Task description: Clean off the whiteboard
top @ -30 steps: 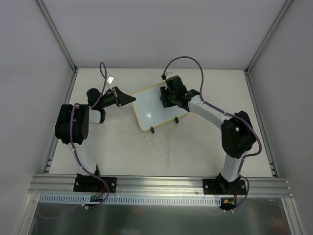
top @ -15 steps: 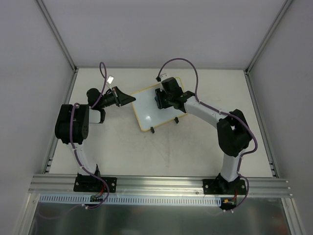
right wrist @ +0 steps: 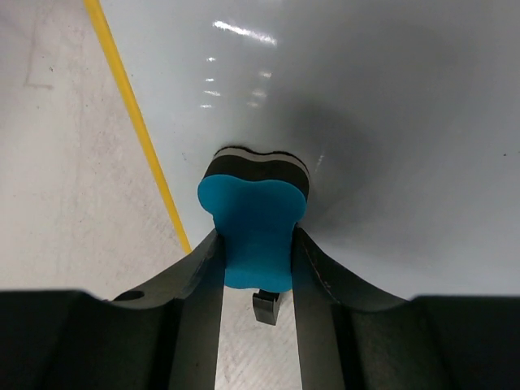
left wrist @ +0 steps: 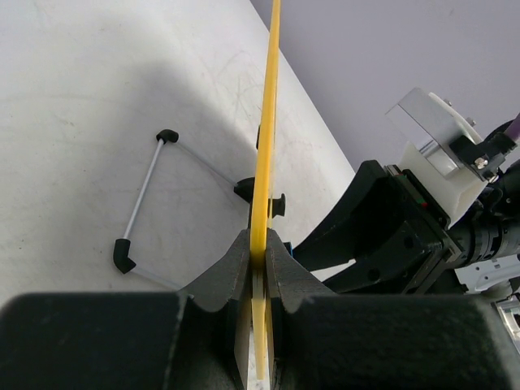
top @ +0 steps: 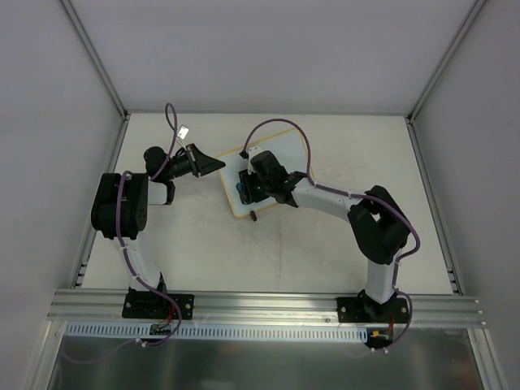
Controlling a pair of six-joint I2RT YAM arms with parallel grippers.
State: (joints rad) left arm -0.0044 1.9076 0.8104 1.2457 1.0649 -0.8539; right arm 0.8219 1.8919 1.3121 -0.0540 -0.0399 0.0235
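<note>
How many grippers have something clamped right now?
2. The left gripper is shut on the yellow frame edge of the small glossy white whiteboard. The right gripper is shut on the blue foam eraser block, pressing it against the board's white face.

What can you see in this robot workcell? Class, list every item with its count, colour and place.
Whiteboard: one, white with yellow frame, at the table's far middle.
Eraser: one, blue with dark pad, pressed on the whiteboard.
Clip foot: one visible, black, whiteboard's near edge.
Rod: one, silver with black end caps, beside the whiteboard in the left wrist view.
Table: one, off-white, scuffed.
Rail: one, silver, table's near edge.
Cables: two, purple, one along each arm.
Left pincer: one, black, shut on the whiteboard's frame.
Right pincer: one, black, shut on the eraser.
</note>
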